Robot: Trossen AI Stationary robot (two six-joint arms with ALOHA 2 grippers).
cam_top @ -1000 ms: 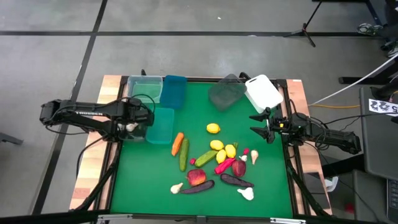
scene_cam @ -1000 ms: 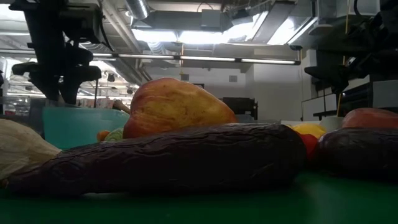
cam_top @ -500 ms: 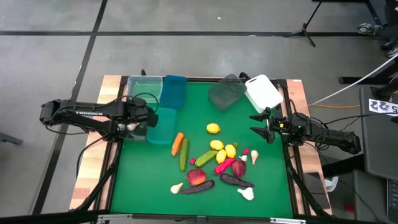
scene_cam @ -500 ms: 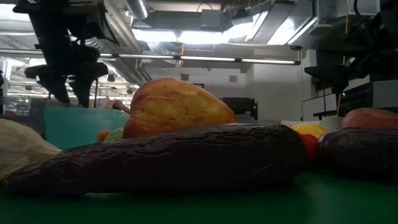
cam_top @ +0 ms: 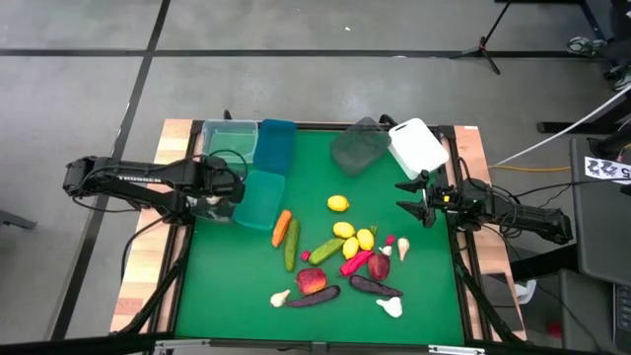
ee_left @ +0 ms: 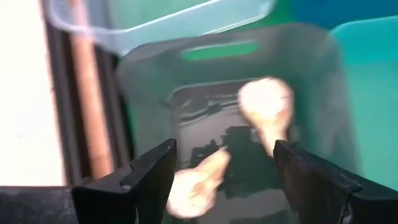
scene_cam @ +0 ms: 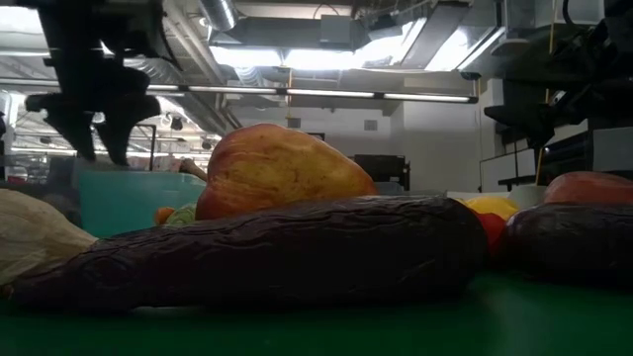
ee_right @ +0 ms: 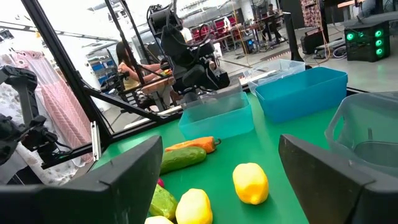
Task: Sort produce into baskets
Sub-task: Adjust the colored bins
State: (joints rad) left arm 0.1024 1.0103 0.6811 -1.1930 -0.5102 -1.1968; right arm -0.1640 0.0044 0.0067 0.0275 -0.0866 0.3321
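Observation:
My left gripper (cam_top: 212, 195) hangs open above a grey translucent tub (ee_left: 149, 87) at the table's left edge, fingers pointing steeply down. Two white garlic bulbs (ee_left: 267, 106) (ee_left: 196, 183) are inside that tub, below the fingers. The rest of the produce lies on the green mat: lemons (cam_top: 338, 204), a carrot (cam_top: 281, 227), cucumbers (cam_top: 292, 247), apples (cam_top: 312, 280), eggplants (cam_top: 314, 296), a pepper (cam_top: 355, 262) and garlic (cam_top: 390, 307). My right gripper (cam_top: 424, 200) waits open and level at the right edge, with nothing between its fingers.
Beside the tub stand a teal tub (cam_top: 258, 197), a clear green one (cam_top: 229, 138) and a blue one (cam_top: 276, 145). Another grey tub (cam_top: 357, 148) and a white one (cam_top: 417, 148) sit at the far right. Bare mat lies between the tubs and the produce pile.
My left gripper has opened above the grey tub at the left edge and let go of the garlic bulb it held, which is now down inside the tub. The gripper has stayed over the tub.

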